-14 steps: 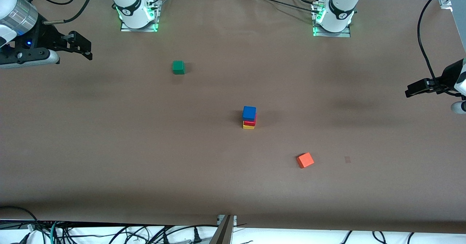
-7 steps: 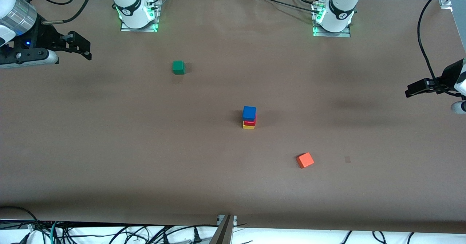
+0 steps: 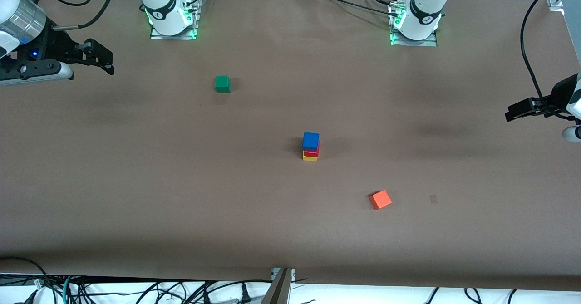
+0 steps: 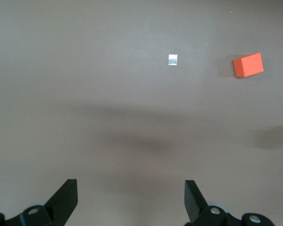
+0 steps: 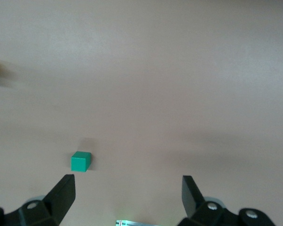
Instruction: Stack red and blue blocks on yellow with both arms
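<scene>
I am looking down on a wide brown desk (image 3: 136, 168) from a high front camera, with both arms' bases along the top edge. Near the middle of the desk stands a tower of three cubes, my landmark: the yellow cube (image 3: 310, 158) sits on the desk, the red cube (image 3: 312, 153) rests on it, and the blue cube (image 3: 311, 140) sits on top of the red one. The tower stands upright, and no gripper touches it. A green cube (image 3: 222, 84) lies on the desk well apart from the tower, farther from the front camera and toward the right arm's end. An orange-red cube (image 3: 380, 199) lies near the tower, nearer to the front camera and toward the left arm's end, turned at an angle to the tower. Just beside the orange-red cube, farther toward the left arm's end, is a small square patch of tape (image 3: 433, 198). The right gripper (image 3: 105, 60) hangs over the desk's edge at the right arm's end, well apart from the tower; its wrist view shows the fingers spread wide with nothing between them. The left gripper (image 3: 515, 112) hangs over the desk's edge at the left arm's end, also well apart from the tower, fingers likewise spread wide and holding nothing. Both arms wait.
</scene>
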Available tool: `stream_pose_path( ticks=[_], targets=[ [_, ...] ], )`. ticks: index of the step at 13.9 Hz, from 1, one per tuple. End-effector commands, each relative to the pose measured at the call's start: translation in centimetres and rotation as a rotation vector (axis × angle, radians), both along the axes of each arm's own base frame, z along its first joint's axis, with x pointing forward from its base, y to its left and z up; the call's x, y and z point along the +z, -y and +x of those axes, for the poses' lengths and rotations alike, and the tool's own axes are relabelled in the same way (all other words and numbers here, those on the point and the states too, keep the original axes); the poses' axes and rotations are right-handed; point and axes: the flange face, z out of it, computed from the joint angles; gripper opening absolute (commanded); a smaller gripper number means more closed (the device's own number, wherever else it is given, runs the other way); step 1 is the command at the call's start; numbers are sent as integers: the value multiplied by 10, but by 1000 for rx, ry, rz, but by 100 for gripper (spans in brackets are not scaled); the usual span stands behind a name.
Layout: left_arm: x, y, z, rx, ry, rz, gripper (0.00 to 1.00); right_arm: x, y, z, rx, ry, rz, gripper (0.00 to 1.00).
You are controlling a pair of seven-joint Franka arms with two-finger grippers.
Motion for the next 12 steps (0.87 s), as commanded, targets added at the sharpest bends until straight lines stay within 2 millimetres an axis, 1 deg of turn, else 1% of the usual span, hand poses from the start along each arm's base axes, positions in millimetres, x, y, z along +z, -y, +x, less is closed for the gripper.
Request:
stream_pose_path(
  ticks=[1, 8, 10, 11, 12],
  targets=[
    [5, -2, 2, -16, 10, -24, 100, 6, 3, 2, 15, -1, -13, 100],
    [5, -3, 2, -14, 10, -26, 100, 6, 3, 1, 15, -2, -12, 100],
    [4, -15, 1, 8, 10, -32, 100, 6, 3, 1, 15, -2, -12, 100],
    [4, -17, 1, 20, 12, -67, 100, 6, 3, 1, 15, -2, -12, 100],
    [0, -34, 0, 38, 12, -98, 100, 6, 3, 1, 15, -2, -12, 100]
  ],
)
